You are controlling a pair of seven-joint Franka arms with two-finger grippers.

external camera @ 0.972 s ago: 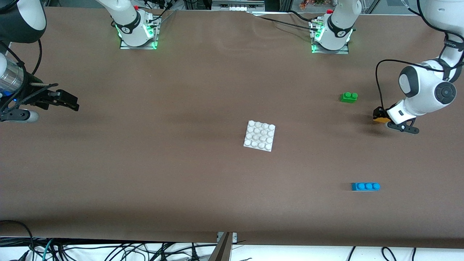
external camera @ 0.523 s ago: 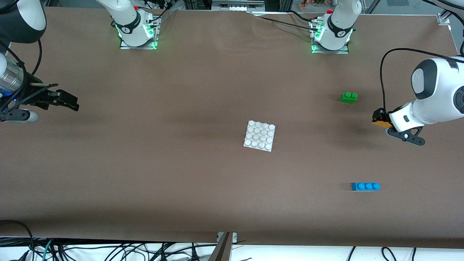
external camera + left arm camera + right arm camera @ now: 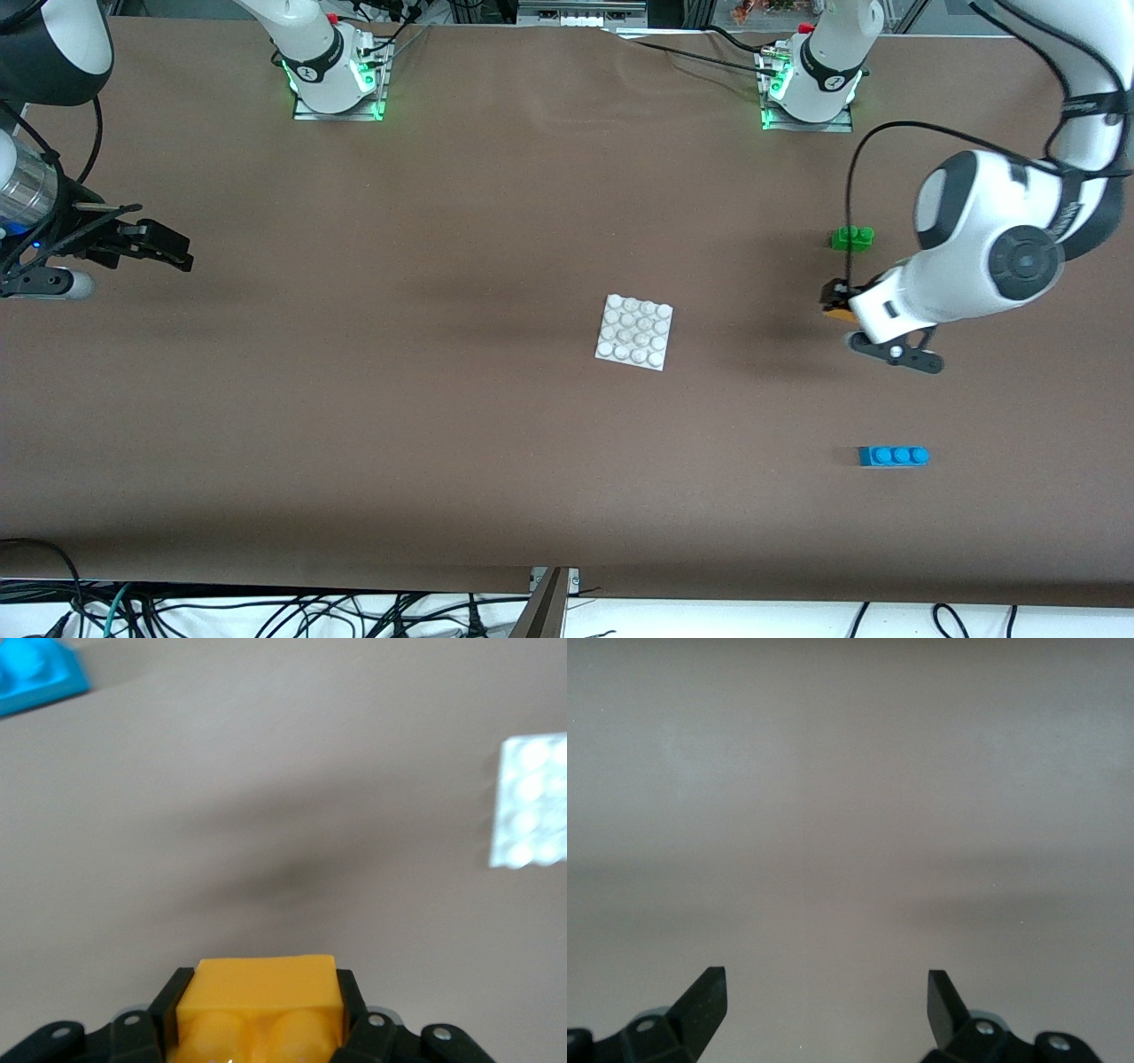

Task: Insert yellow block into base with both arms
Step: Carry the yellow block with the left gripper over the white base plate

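— Yellow block (image 3: 257, 1005), where is it?

— Clamped in the left hand (image 3: 837, 299), up off the counter (image 3: 443, 425). In the left wrist view a black finger (image 3: 164, 1010) presses each side of it, and its two round studs face the camera.

— What is it over?

— Bare brown counter, between the white base (image 3: 634, 331) and the green brick (image 3: 852, 237), and closer to the green brick. A soft shadow lies on the counter under the hand.

— And the base?

— It lies flat near the middle of the counter, its grid of round studs facing up. Nothing sits on it. It is well apart from the held block, toward the right arm's end from it. The left wrist view catches it as a pale square (image 3: 530, 802) at the frame's edge.

— The other bricks?

— The green brick rests on the counter toward the left arm's end, farther from the front camera than the base. The blue brick (image 3: 893, 455), longer and with three studs, lies at that same end but nearer to the front camera. A corner of it shows in the left wrist view (image 3: 35, 678).

— And the right hand (image 3: 164, 248)?

— It waits over the counter at the right arm's end, well apart from everything. Its fingers (image 3: 700, 1001) stand wide apart with nothing between them, and its wrist view shows only bare counter below.
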